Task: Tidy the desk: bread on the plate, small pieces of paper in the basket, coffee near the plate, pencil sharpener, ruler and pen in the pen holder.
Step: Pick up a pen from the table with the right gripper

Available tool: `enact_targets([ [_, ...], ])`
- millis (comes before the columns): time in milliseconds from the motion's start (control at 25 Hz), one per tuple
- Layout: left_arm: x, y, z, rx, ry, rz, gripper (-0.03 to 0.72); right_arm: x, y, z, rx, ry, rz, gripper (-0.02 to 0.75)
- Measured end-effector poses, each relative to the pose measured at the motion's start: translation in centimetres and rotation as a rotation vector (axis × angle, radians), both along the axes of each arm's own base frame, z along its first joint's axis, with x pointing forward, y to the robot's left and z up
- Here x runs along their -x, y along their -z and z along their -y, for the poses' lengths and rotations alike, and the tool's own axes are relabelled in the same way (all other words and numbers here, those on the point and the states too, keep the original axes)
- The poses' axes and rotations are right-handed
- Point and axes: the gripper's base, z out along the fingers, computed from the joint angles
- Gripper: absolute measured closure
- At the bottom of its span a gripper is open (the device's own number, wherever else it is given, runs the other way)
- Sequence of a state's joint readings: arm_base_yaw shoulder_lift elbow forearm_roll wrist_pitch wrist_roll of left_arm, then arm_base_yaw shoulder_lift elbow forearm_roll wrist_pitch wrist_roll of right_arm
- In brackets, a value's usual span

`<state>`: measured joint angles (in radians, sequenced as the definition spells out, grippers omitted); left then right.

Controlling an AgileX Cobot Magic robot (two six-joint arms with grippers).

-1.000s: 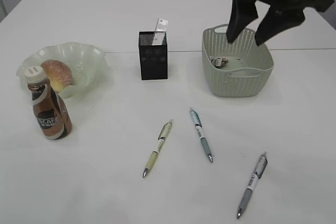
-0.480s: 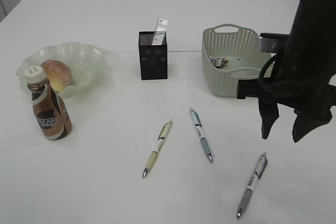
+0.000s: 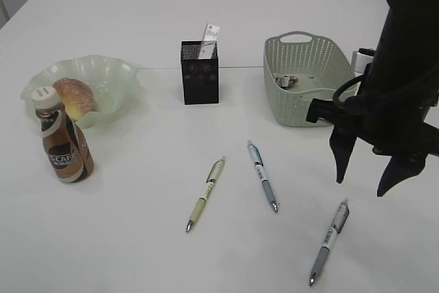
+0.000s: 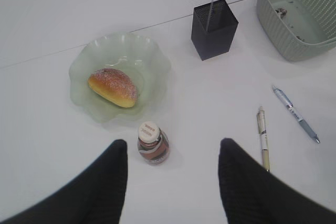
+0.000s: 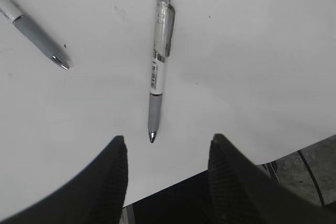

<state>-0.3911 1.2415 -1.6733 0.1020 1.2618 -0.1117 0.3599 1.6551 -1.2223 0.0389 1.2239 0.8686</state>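
Currently my right pincer (image 3: 359,182) hangs spread and empty above the grey pen (image 3: 328,241). Descending off-centre, I risk rolling it along the table (image 3: 137,238).

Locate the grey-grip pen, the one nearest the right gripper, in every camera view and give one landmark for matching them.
Exterior view: grey-grip pen lies lower right on the desk, below the right gripper.
Left wrist view: not in it.
Right wrist view: centre, pen tip pointing toward the open gripper.
Shared landmark: the blue pen, at upper left in the right wrist view.
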Motion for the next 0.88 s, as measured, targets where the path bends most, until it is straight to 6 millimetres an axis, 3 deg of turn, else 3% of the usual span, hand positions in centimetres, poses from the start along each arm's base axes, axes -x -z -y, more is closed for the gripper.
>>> enact_targets([
  [560,0.0,0.0,0.0,-0.004,-0.003,0.002,0.283,-1.8,6.8,-0.7,0.061,0.009,-0.160,0.374],
  [880,0.0,0.0,-0.1,-0.008,-0.005,0.003,0.283,-2.5,10.1,-1.1,0.067,-0.013,-0.211,0.478],
])
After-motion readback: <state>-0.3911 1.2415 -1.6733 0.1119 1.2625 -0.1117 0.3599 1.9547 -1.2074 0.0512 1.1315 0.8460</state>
